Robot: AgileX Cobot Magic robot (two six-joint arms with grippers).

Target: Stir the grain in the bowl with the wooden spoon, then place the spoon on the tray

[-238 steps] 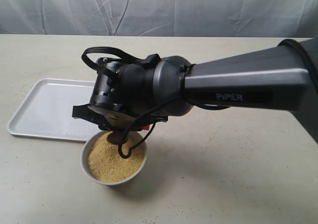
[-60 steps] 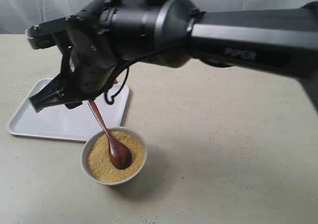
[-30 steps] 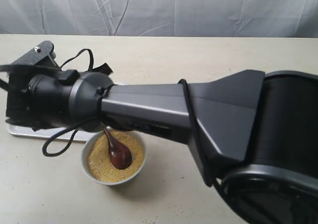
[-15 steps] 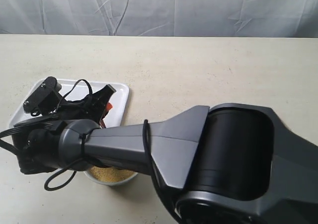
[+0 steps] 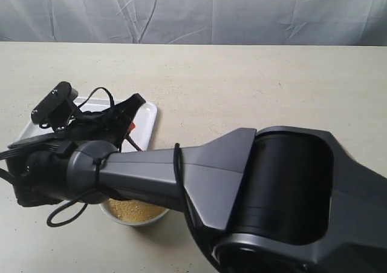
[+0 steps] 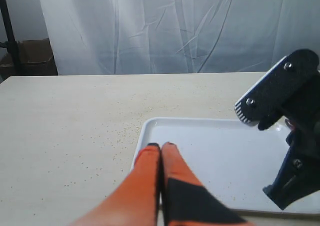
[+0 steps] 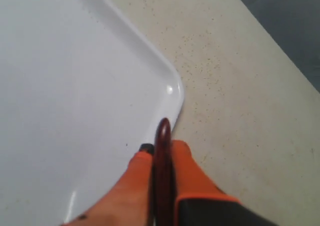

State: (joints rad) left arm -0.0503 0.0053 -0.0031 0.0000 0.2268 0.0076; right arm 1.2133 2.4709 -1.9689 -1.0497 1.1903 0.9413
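Right arm (image 5: 199, 176) is slung way across the desk (image 5: 272, 85), and its jaws are pinching the wooden spoon (image 7: 163, 136) between the two orange fingers (image 7: 132, 186). In that arm's wrist cam a rounded dark-brown end pokes out just past the fingertips. Honestly I can't tell if that's the scoop end or the handle end, since the rest is buried in the grip. Directly under and ahead of those jaws is the white tray (image 7: 75, 85). Its rounded corner sits just beyond the spoon's tip, with bare speckled desk past the rim. Whether the spoon is touching the tray or just above it, no idea from this angle. From the outside camera the same jaws hang over the tray's corner. The white bowl (image 5: 134, 221) is in front of them, tucked under the arm right beside the tray's edge. It's mostly hidden, with only a slice of rim and a patch of yellow grain (image 5: 136, 209) showing. The left jaws are pressed together with nothing between them, orange fingers (image 6: 145, 186) side by side. The tray lies just ahead of them. A black bracket (image 6: 277, 93) on the other arm hangs over the tray's far part, and a white curtain (image 6: 150, 25) is way beyond.
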